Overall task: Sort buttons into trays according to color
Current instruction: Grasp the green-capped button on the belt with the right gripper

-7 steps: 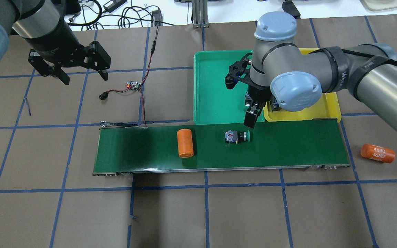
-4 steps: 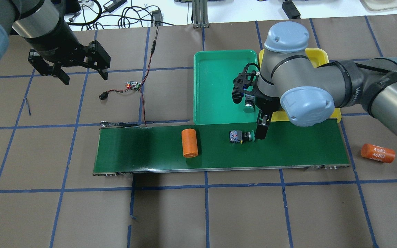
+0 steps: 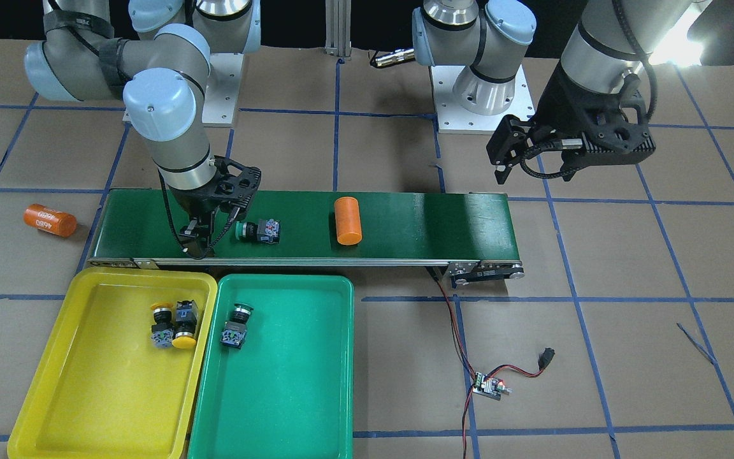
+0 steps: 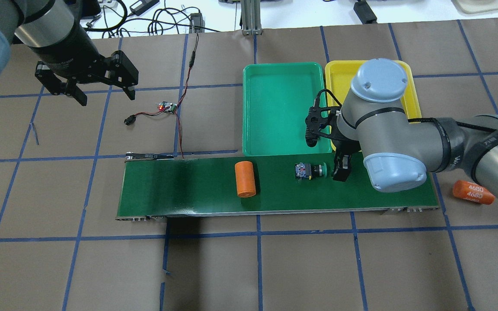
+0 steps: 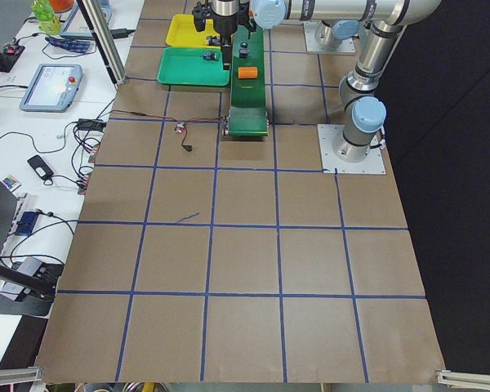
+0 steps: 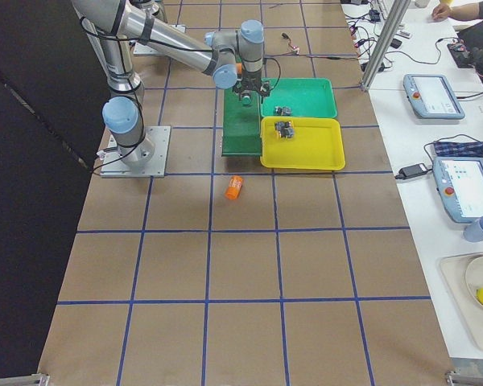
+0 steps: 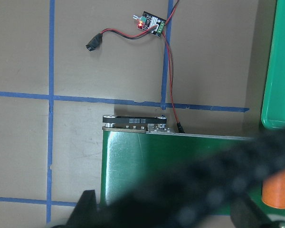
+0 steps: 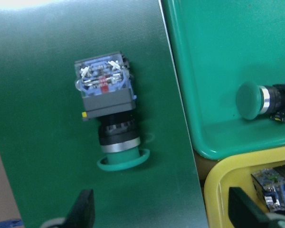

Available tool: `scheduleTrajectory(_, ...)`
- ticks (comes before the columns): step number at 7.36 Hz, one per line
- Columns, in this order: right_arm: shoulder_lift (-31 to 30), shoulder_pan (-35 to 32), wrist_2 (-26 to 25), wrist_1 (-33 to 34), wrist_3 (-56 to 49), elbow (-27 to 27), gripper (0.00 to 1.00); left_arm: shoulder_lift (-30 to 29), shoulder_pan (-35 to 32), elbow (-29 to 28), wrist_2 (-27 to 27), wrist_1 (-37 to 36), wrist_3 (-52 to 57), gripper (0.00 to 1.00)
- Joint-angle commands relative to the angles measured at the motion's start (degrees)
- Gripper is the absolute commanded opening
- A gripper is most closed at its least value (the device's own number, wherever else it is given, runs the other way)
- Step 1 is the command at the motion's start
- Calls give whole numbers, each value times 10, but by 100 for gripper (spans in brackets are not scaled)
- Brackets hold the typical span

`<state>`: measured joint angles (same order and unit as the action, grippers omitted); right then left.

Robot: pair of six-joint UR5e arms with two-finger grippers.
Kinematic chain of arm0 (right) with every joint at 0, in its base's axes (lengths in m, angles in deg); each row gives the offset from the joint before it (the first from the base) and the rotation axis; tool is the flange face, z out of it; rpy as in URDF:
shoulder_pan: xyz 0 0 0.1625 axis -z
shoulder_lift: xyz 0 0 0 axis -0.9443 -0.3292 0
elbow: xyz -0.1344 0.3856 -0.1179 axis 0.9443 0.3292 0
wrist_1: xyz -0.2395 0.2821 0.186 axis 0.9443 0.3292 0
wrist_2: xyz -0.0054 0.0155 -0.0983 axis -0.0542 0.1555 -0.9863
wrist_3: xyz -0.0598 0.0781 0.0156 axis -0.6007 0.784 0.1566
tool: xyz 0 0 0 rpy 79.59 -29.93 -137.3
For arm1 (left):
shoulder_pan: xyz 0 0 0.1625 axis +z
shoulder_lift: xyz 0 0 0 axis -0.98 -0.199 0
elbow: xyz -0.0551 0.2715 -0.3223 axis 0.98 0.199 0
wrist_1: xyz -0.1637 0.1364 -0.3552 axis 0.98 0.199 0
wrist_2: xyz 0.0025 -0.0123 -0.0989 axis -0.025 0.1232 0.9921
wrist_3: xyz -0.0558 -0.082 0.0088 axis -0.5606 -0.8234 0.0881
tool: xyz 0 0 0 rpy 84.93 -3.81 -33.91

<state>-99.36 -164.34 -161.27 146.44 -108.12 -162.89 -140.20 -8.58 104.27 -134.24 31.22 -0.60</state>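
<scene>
A green button (image 4: 311,170) lies on its side on the dark-green conveyor belt (image 4: 180,190), cap pointing at my right gripper (image 4: 343,169). That gripper is open and empty, low over the belt just beyond the cap; the right wrist view shows the button (image 8: 109,118) just ahead of the spread fingertips (image 8: 83,209). A second green button (image 3: 237,325) lies in the green tray (image 3: 290,395). Two yellow buttons (image 3: 172,324) lie in the yellow tray (image 3: 86,408). My left gripper (image 4: 104,93) is open and empty, high over the table, left of the trays.
An orange cylinder (image 4: 245,179) lies on the belt left of the button. Another orange cylinder (image 4: 474,192) lies on the table off the belt's right end. A small circuit board (image 4: 167,107) with red and black wires sits behind the belt's left end.
My right arm has swung from over the trays down to the belt, beside the green button. The button and the orange cylinder have drifted right along the belt. The left arm has not moved.
</scene>
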Motion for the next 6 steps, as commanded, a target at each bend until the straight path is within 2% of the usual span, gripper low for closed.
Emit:
scheduleTrajectory(1,-1,19,4,13,-30,-20,100,0,0,0,1,0,-2,100)
scheduleTrajectory(4,-4,15,7,12,-34,-26,100,0,1,0,1,-1,-2,100)
scheduleTrajectory(6,-4,12,30,12,-34,-26,100,0,1,0,2,-1,-2,100)
